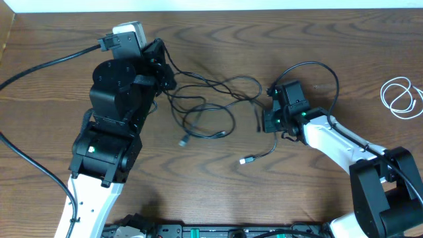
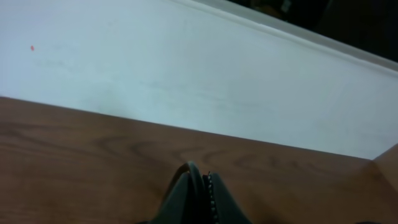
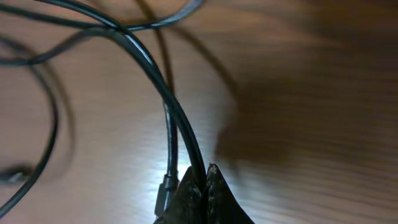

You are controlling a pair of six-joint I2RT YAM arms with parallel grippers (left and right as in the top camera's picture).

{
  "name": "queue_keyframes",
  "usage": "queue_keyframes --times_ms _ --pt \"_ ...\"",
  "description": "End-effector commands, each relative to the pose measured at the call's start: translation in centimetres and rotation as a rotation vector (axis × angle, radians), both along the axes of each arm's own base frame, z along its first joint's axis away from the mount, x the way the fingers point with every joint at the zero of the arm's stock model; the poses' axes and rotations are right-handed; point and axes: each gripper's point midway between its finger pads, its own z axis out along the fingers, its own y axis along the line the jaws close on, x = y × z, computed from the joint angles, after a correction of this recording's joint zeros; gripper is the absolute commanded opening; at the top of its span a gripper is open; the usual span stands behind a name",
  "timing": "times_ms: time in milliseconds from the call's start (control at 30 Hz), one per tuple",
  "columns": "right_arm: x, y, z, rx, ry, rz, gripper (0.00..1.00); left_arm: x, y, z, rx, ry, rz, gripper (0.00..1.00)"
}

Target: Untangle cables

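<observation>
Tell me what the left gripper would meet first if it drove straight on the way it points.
Way looks free: past the left gripper only brown wooden table, then probably the white surface.

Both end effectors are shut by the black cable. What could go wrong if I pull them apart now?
1. The black cable crosses itself in several loops between the arms; pulling with the right end effector, shut on it, may cinch a knot.
2. The left end effector is shut, but its wrist view shows the black cable only at its fingertips, so that side may slip.
3. The loose plug end near the right arm could snag a loop.
</observation>
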Motion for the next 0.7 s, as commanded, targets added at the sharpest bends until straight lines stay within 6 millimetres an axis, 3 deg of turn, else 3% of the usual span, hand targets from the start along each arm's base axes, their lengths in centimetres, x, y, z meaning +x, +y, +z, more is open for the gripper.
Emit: queue_keyframes --times_ms 0,67,300,433,667 --pt "1.2 -3.5 0.1 -0.185 -0.061 -0.114 0.02 -0.2 0.6 1.0 0.013 -0.023 0.025 0.08" --pt "1.1 -3.8 0.0 -0.191 -0.057 -0.12 0.13 -0.2 0.8 0.6 0.022 -0.005 0.035 0.08" --pt "1.1 -3.9 -0.1 -0.189 -0.05 -0.12 0.25 -1.0 1.4 -2.4 0.066 0.11 0.055 0.08" --pt "0.8 -2.9 -0.1 -0.137 -0.033 -0.093 0.36 -1.7 1.8 -6.0 0.116 0.249 0.062 0.08" --pt "0.8 -1.9 0.9 -0.071 0.013 -0.069 0.34 -1.1 1.6 -13.2 0.195 0.481 0.057 0.08"
